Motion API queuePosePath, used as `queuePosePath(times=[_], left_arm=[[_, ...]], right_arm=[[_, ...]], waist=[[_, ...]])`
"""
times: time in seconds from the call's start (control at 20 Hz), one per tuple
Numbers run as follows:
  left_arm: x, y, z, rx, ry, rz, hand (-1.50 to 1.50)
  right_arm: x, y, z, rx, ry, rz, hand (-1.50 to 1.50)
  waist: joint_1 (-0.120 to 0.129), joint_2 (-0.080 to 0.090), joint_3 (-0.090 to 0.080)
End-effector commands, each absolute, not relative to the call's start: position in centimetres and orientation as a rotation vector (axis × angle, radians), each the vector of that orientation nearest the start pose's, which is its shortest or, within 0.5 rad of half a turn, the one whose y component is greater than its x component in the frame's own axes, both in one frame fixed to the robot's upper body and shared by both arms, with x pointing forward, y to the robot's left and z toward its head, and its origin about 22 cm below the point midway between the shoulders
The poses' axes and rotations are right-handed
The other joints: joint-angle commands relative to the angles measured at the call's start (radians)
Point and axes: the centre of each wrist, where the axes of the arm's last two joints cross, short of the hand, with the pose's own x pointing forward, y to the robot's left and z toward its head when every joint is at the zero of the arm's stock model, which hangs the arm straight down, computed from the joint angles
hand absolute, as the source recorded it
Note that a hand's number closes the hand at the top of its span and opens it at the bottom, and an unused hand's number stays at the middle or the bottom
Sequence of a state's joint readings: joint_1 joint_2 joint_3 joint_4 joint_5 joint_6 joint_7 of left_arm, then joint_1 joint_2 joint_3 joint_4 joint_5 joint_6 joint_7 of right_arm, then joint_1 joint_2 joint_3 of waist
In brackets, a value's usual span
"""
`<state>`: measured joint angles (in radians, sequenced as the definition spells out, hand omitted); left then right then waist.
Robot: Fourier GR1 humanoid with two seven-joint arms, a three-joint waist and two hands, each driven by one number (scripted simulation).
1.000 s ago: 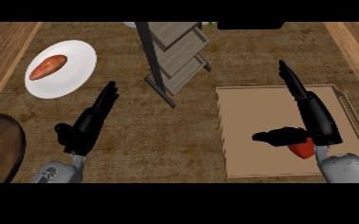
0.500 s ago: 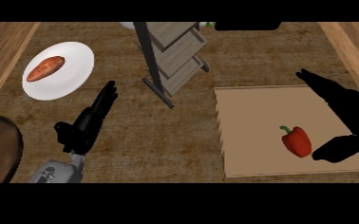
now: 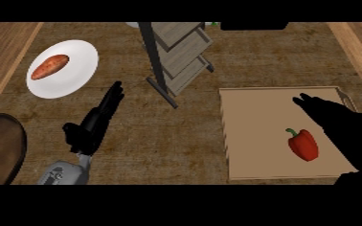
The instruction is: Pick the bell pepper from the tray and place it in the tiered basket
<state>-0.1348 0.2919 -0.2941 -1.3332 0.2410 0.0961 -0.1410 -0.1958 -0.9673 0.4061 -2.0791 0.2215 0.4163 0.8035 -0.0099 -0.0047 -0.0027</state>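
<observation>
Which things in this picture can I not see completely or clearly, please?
- Right hand, head view: its wrist side leaves the right edge, and the dark shape hides whether its fingers curl.
- Tiered basket: its top is cut off at the upper edge.
- Brown round object: mostly beyond the left edge; unidentifiable.
- Tray: the right hand covers its right rim.
</observation>
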Motion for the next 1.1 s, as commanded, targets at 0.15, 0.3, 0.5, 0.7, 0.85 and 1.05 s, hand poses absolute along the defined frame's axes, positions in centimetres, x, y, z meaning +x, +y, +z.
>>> queuePosePath(times=[0.15, 0.3, 0.5, 0.7, 0.85, 1.05], left_arm=[[27.6, 22.8, -1.4, -0.067, -1.523, -0.23, 0.0], [24.8, 23.9, -2.5, -0.072, -1.526, -0.246, 0.0], [27.7, 23.0, -0.9, -0.083, -1.534, -0.215, 0.0], [25.8, 22.9, -2.6, -0.067, -1.533, -0.21, 0.0], [26.3, 25.6, -1.4, -0.079, -1.532, -0.229, 0.0], [27.0, 23.6, -3.1, -0.072, -1.535, -0.234, 0.0]], right_arm=[[18.9, -23.2, 16.2, -0.904, -0.937, 1.248, -1.5], [20.7, -24.2, 14.1, -1.009, -0.832, 1.283, -1.5], [21.7, -24.9, 12.4, -0.996, -0.713, 1.284, -1.5], [22.0, -24.6, 9.0, -0.945, -0.728, 1.248, -1.5], [24.1, -26.8, 10.6, -0.946, -0.755, 1.223, -1.5], [22.9, -26.8, 9.6, -0.974, -0.731, 1.236, -1.5]], waist=[[0.002, 0.003, 0.003], [0.015, 0.004, 0.003], [0.011, 0.006, 0.003], [0.011, 0.005, 0.003], [0.013, 0.005, 0.003], [0.007, 0.004, 0.003]])
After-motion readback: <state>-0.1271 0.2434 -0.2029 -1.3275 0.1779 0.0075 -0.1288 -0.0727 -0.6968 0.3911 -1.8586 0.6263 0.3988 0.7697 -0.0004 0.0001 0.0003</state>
